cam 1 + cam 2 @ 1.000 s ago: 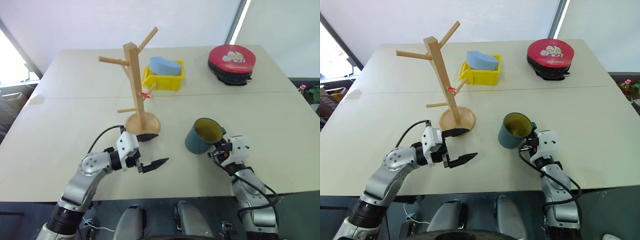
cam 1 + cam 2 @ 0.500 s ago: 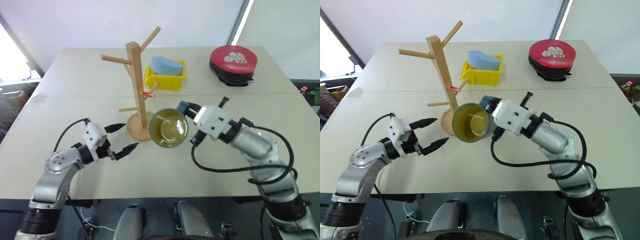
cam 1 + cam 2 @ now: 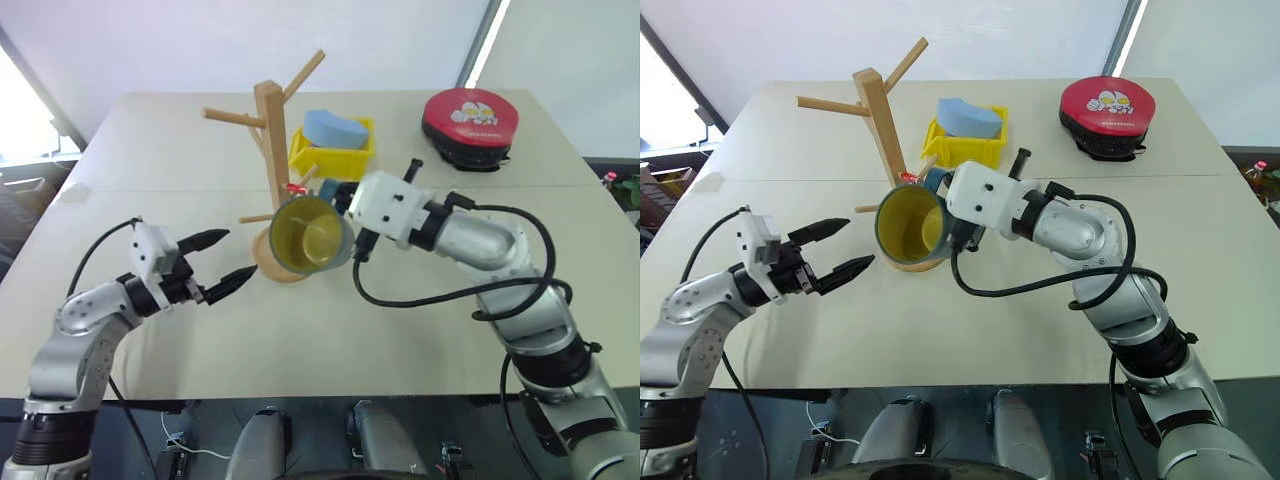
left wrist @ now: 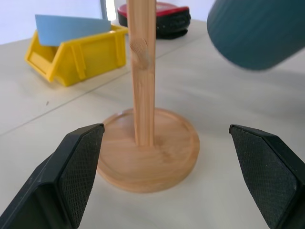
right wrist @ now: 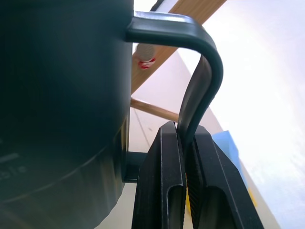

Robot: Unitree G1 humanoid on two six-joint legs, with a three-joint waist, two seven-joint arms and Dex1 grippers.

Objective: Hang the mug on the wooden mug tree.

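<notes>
The teal-blue mug (image 3: 310,235) with its yellowish inside hangs in the air on its side, mouth toward me. It is just in front of the lower post and disc base of the wooden mug tree (image 3: 268,130). My right gripper (image 5: 185,136) is shut on the mug's loop handle (image 5: 202,71), with a peg carrying the red tag close behind it. My left gripper (image 3: 238,255) is open and level to the left of the tree's base (image 4: 152,152), holding nothing. The mug's outer wall (image 4: 252,28) shows beyond the left gripper's fingers.
A yellow bin (image 3: 330,155) holding a blue block sits just behind the tree. A red and black round case (image 3: 468,118) lies at the table's far right. Bare tabletop lies in front of the tree and to its left.
The right arm has lifted the mug off the table and carried it left to the tree, rolling it so its mouth faces me. The left gripper has drawn back to the left, still open.
</notes>
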